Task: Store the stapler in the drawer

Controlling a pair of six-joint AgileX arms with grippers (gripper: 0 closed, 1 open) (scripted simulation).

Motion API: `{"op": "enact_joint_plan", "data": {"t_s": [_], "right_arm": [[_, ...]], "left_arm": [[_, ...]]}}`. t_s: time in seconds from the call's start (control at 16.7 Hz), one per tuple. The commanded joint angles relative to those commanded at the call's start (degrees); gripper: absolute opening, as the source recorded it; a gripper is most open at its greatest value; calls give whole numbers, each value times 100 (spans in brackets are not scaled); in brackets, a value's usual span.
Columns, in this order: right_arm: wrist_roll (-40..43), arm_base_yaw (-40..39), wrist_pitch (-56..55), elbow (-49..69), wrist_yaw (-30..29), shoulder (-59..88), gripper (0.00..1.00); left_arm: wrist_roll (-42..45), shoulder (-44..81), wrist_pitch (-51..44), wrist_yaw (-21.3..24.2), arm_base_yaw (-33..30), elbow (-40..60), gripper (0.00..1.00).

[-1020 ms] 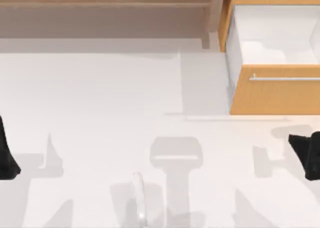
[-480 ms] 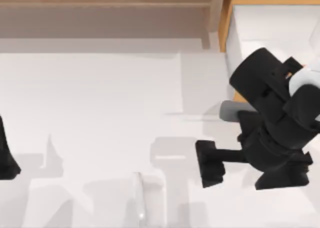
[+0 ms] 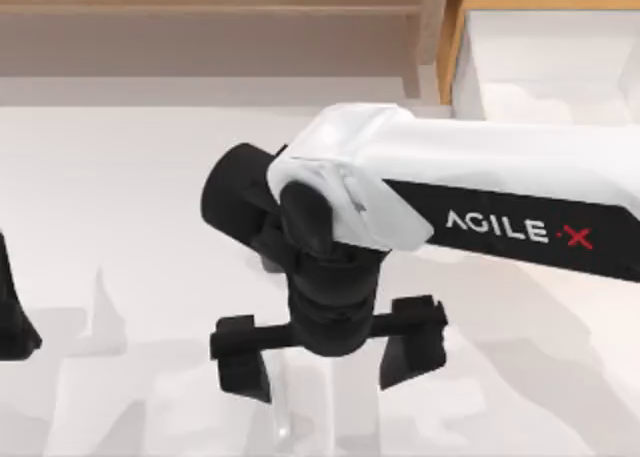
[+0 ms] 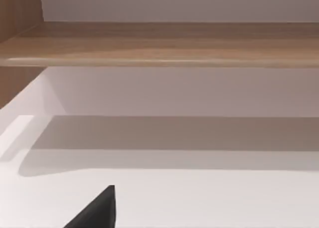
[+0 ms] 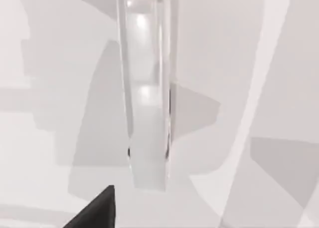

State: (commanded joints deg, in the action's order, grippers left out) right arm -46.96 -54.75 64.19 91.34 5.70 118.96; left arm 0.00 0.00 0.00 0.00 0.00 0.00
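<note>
Right end effector (image 3: 325, 362) open, fingers straddling the stapler (image 3: 279, 402) widthwise for a pinch; drawer (image 3: 540, 62) already open. Left arm parked left.

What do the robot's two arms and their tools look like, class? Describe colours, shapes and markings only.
The right arm has a white shell with a black panel lettered AGILE X, the X red. Its wrist is black and rounded, ending in the right tool: a black crossbar carrying two blocky fingers. The left arm shows as plain black.
</note>
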Motion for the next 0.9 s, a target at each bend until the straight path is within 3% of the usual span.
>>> {"op": "enact_joint_plan", "data": {"t_s": [0.3, 0.66, 0.9], "right_arm": [[-298, -398, 137, 1008, -551, 683, 100], [-306, -396, 111, 1015, -568, 693, 100], [-332, -434, -464, 665, -576, 881, 100]], "left_arm": [[0, 0, 0, 0, 0, 0, 100], [0, 0, 0, 0, 0, 0, 100], [0, 0, 0, 0, 0, 0, 100]]}}
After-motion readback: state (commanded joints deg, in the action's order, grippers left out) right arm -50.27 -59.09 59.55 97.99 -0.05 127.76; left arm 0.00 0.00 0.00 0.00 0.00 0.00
